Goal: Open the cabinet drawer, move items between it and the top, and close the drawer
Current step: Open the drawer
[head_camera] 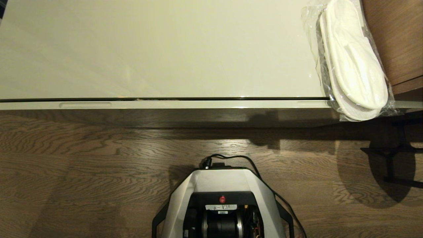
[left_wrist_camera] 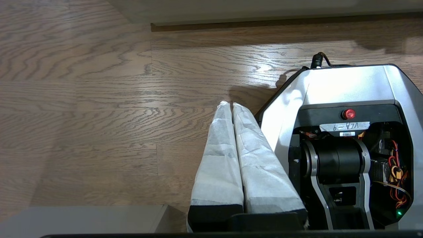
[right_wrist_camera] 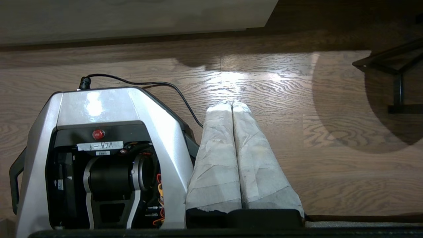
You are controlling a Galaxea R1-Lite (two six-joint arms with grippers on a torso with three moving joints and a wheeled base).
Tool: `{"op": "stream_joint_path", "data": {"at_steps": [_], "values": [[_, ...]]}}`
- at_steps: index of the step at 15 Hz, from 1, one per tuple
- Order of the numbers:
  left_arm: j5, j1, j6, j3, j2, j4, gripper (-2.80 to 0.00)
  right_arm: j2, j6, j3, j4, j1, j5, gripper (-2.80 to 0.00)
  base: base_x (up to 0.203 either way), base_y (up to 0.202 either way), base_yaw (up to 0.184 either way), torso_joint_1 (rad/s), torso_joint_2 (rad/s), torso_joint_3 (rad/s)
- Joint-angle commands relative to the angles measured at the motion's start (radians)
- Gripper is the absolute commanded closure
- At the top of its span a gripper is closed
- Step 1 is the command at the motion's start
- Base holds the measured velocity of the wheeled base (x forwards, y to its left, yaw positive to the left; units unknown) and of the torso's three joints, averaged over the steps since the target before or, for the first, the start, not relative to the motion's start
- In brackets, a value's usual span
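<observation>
Both arms hang parked beside the robot's base. The left hand [left_wrist_camera: 232, 109] points downward, its two white-wrapped fingers [left_wrist_camera: 218, 165] pressed together. The right hand [right_wrist_camera: 232, 105] mirrors it, fingers [right_wrist_camera: 257, 165] closed against each other, holding nothing.
</observation>
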Motion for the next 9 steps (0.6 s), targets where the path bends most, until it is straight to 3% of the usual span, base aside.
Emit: {"op": "stream_joint_path", "data": {"at_steps": [1,9], "values": [[0.0,0.0,0.001,0.0,0.002,0.0,0.0,-0.002,0.0,0.002,0.0,0.0,0.0,0.0,0.0,0.0,0.0,0.0,0.0,0.0],[0.0,0.0,0.002,0.0,0.002,0.0,0.0,-0.002,0.0,0.002,0.0,0.0,0.0,0.0,0.0,0.0,0.0,0.0,0.0,0.0]]}}
